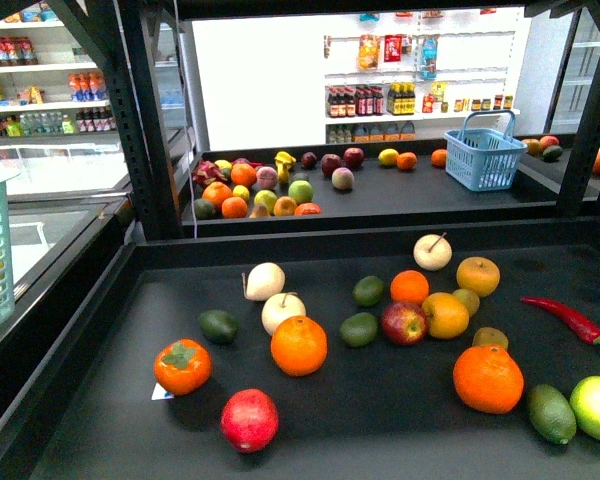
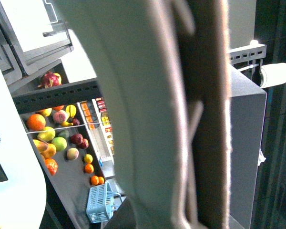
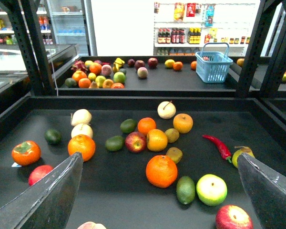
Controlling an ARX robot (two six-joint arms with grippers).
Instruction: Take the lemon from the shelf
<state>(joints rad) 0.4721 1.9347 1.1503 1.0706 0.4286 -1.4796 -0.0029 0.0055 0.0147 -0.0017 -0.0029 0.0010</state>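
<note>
Left claw: the left wrist view is filled by a pale blurred bar close to the lens. We cannot tell whether this claw is released or clenched.

Shelf (image 1: 100,400): black deck with loose fruit. We use the red apple (image 1: 404,323) as our landmark.

Lemon (image 1: 446,315): we judge it to be the yellow-orange fruit touching the apple's right side. This reading is uncertain, as the colour runs warm. A small olive fruit (image 1: 467,298) sits just behind it, on the side away from the apple. A big orange (image 1: 488,378) lies nearer the robot, right of the apple and apart from the lemon.

Handling (judgement):
- Light, stiff and not fragile.
- The skin looks smooth and somewhat glossy, so it could slip or roll under a shallow pinch.
- Best hold is across the widest part, fingers coming down on the near and far flanks.
- The apple side is blocked by contact, and the far-right side is crowded by the olive fruit.

Orientation: the lemon reads nearly round in both the front and right wrist views. We see no clear nipple end and cannot fix a long axis. If anything, it runs slightly left-right across the deck.

Right claw (image 3: 159,155): released, its fingers (image 3: 57,191) spread wide, hanging above the deck and holding nothing. The apple and lemon lie between them in the right wrist view.
</note>
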